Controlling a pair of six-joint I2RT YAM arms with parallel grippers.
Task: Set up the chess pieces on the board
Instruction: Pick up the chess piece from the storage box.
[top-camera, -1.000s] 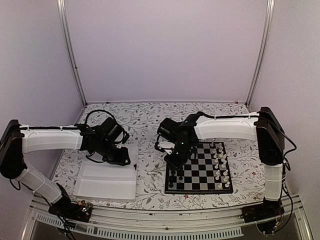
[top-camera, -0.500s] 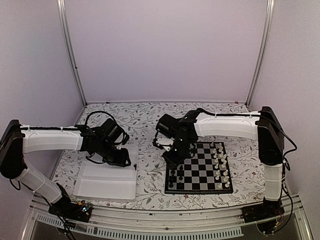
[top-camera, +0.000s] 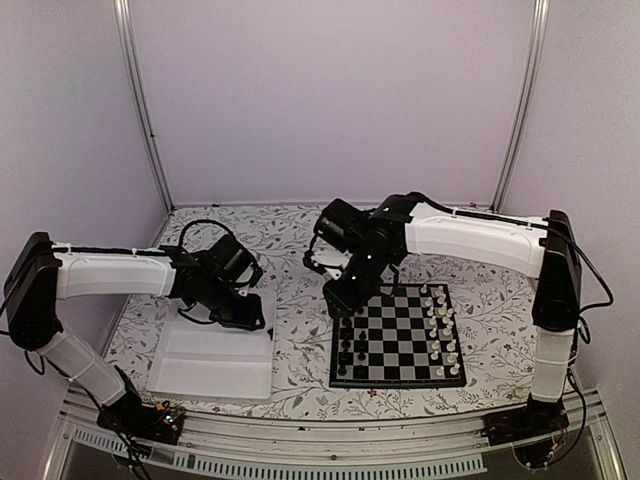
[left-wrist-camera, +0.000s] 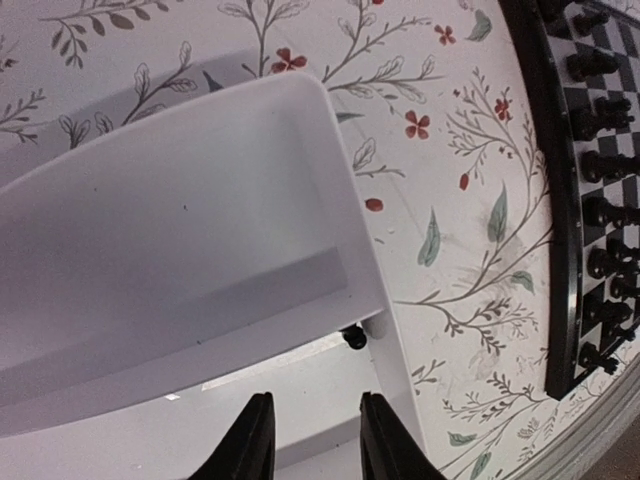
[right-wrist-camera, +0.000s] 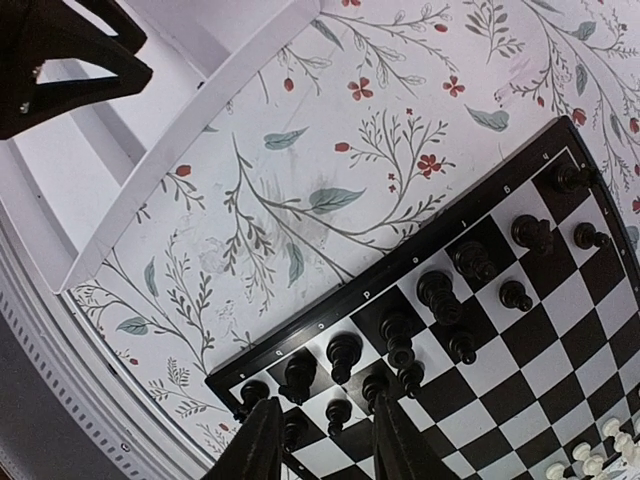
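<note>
The chequered board (top-camera: 400, 340) lies right of centre. Black chess pieces (top-camera: 350, 352) stand in two columns along its left side, seen close in the right wrist view (right-wrist-camera: 437, 292). My right gripper (top-camera: 340, 300) hovers above the board's far-left corner, open and empty (right-wrist-camera: 325, 445). My left gripper (top-camera: 243, 312) is over the far right corner of the white tray (top-camera: 210, 365), open and empty (left-wrist-camera: 315, 440). One tiny black piece (left-wrist-camera: 353, 338) lies in the tray against its right wall, just ahead of the left fingertips (left-wrist-camera: 255, 430).
White pieces (top-camera: 440, 330) stand in two columns on the board's right side. The tray has a divider (left-wrist-camera: 180, 320) and raised walls. The board's edge (left-wrist-camera: 560, 200) shows right of the tray. Floral cloth covers the table.
My right gripper has risen from the board's left columns and drawn back toward the far left, the arm stretching higher. My left gripper has barely shifted over the tray.
</note>
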